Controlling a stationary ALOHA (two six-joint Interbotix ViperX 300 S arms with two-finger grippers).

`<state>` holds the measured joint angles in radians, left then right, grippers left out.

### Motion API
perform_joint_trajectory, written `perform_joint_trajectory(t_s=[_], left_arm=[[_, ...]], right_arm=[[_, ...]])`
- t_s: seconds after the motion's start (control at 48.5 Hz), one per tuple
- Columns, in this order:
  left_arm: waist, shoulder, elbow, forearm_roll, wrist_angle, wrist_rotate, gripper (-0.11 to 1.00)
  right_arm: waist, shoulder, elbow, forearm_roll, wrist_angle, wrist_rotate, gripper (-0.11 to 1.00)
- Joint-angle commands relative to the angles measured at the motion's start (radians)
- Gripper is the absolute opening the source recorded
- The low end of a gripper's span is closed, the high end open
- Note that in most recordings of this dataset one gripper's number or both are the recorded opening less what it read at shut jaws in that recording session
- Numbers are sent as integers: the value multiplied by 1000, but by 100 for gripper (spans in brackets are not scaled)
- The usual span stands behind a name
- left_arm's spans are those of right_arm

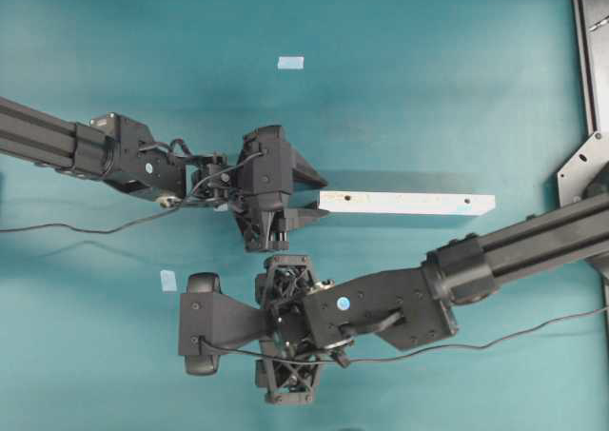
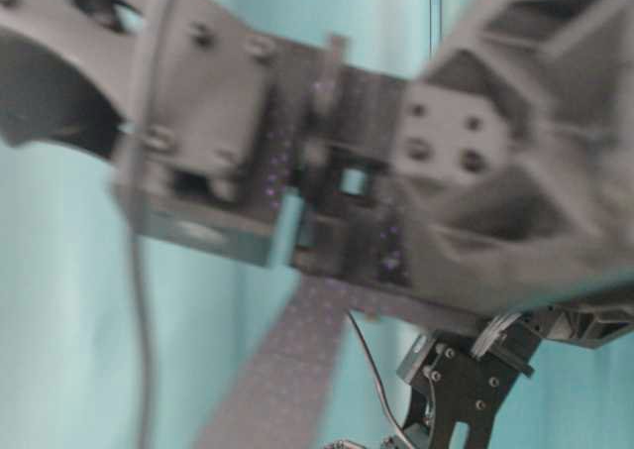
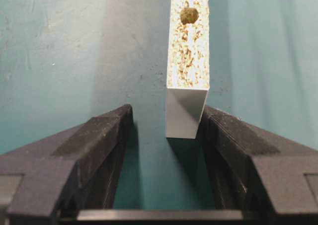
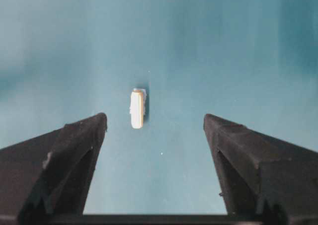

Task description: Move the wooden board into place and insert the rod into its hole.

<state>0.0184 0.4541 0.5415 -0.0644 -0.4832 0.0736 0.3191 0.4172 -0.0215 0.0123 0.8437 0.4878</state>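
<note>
Teal desk (image 1: 428,88) filled the overhead and wrist views. Wooden board (image 1: 407,203) lay flat right of centre, its left end between the left gripper's (image 3: 166,120) parted jaws, touching only one finger. Right gripper (image 4: 155,128) hung open, empty, lower centre. Rod (image 4: 136,109) lay mid-frame just ahead. Best lowered squarely, jaws straddling the rod, closed gently to avoid rolling.
</note>
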Motion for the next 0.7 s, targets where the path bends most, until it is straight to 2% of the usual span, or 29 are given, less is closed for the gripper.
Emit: perform_joint_trajectory(t_s=[0.0, 0.68], left_arm=[[3, -12, 2, 2, 3, 6, 56], [3, -12, 2, 2, 3, 6, 56]], right_arm=[[3, -9, -29, 3, -6, 9, 85], [5, 46, -37, 6, -48, 12, 81]])
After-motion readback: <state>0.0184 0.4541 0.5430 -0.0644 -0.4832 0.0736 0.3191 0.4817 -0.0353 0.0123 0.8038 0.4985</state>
